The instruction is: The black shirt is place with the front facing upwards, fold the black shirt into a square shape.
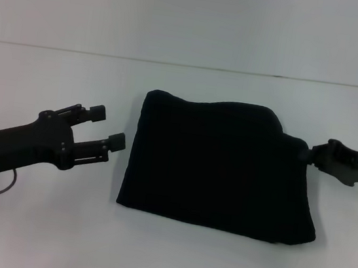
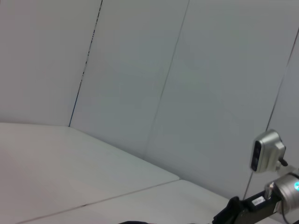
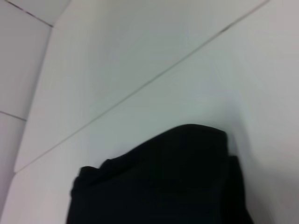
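Head view shows the black shirt (image 1: pixel 218 165) folded near-square at worktop (image 1: pixel 34 234) centre, left end effector (image 1: pixel 113 129) released at nine o'clock, right end effector (image 1: pixel 309 156) touching its three-o'clock edge, grip indiscernible, probably squaring it.

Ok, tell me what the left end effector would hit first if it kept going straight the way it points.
The left end effector, fingers open, points toward the left edge of the folded black shirt. That edge is likely what it meets first, though its height above the table is unclear.
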Available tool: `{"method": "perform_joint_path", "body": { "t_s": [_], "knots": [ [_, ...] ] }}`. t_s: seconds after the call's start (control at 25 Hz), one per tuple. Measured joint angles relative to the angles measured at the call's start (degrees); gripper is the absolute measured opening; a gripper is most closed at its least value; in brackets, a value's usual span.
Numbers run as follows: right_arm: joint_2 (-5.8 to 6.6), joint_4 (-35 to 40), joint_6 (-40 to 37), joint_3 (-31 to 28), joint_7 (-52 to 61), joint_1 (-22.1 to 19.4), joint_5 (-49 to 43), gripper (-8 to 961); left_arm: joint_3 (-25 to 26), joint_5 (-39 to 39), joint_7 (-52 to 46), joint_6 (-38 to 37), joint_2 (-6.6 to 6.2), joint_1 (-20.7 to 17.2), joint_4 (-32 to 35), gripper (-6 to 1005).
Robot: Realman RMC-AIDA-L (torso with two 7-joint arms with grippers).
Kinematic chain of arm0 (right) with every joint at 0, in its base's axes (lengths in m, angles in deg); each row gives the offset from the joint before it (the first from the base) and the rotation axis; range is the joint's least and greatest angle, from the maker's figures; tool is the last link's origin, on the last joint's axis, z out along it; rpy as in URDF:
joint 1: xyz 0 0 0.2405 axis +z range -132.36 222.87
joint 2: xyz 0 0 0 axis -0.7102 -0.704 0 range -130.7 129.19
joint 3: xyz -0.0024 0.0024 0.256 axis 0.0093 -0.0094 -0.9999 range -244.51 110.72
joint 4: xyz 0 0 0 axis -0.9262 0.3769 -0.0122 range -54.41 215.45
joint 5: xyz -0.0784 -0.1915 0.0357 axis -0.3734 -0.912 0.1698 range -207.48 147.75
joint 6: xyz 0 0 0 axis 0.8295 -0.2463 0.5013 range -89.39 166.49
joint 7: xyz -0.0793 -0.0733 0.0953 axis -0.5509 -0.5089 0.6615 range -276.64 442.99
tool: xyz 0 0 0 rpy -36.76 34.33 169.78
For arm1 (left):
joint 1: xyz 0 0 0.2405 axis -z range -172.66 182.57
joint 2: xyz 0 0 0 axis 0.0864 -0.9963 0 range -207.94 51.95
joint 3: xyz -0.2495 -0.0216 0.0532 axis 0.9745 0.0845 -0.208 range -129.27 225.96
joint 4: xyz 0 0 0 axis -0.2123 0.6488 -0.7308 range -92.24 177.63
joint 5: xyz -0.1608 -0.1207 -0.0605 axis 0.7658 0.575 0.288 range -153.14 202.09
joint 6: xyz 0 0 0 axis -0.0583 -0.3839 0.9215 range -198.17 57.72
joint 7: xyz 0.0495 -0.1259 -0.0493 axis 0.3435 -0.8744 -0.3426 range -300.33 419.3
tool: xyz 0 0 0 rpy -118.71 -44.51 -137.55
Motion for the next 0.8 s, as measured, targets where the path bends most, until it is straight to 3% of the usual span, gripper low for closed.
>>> {"method": "perform_joint_path", "body": {
  "t_s": [0.24,0.52,0.8],
  "knots": [
    [-0.77,0.2,3.0,0.2,-0.8,-1.7,0.5,16,1.9,0.4,-1.4,0.1,-0.08,1.2,-3.3,874],
    [-0.31,0.6,3.1,-0.2,-3.7,-4.4,6.8,15,4.2,0.5,-2.5,0.7,0.10,2.2,-6.2,875],
    [-0.29,0.6,3.0,-1.7,-10.4,-7.2,12.4,128,4.7,0.5,-4.6,1.8,0.10,2.7,-7.1,875]
  ]
}}
